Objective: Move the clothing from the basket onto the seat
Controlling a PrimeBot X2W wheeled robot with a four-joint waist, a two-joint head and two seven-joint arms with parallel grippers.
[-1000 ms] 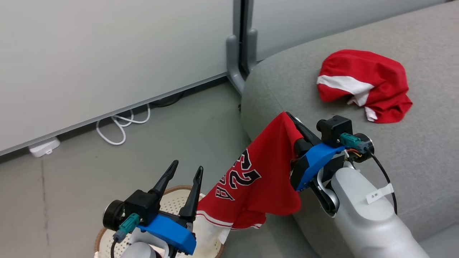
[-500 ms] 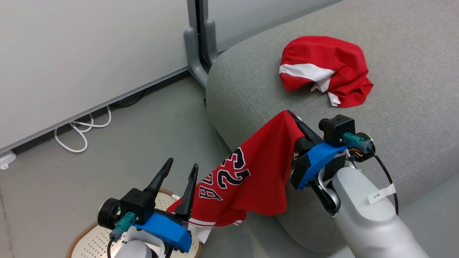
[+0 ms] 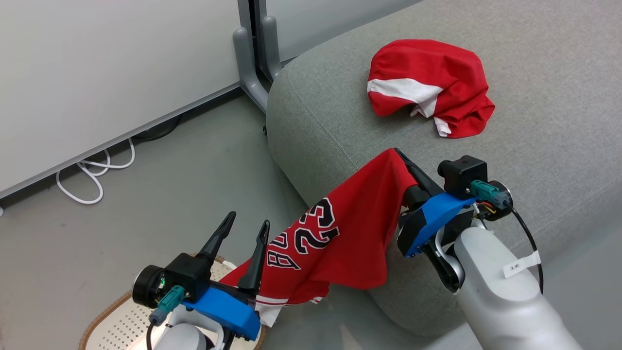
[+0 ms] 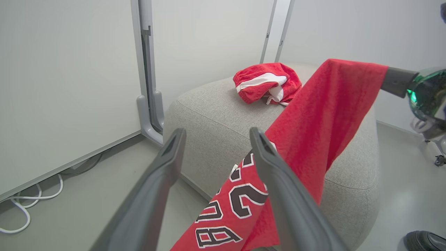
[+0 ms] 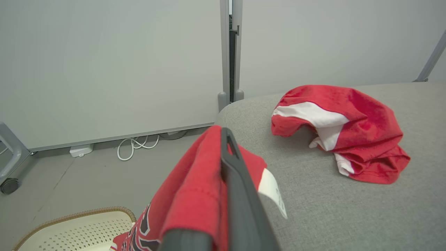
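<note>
We look down on the grey upholstered seat point(image 3: 534, 121) across the right of the head view, its rounded corner turned toward frame centre. On its top, at upper right, lies one crumpled pair of red shorts point(image 3: 437, 82) with a broad white stripe. The grey floor point(image 3: 170, 209) takes the left: the cream perforated basket point(image 3: 114, 323) with its brown rim stands at lower left, a looped white cable point(image 3: 97, 171) lies by the wall at middle left, and a grey partition foot point(image 3: 245, 68) stands near the seat's corner, top centre.

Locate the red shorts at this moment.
Head view, upper right: the shorts lie crumpled on the seat, beyond the right gripper holding the jersey.
</note>
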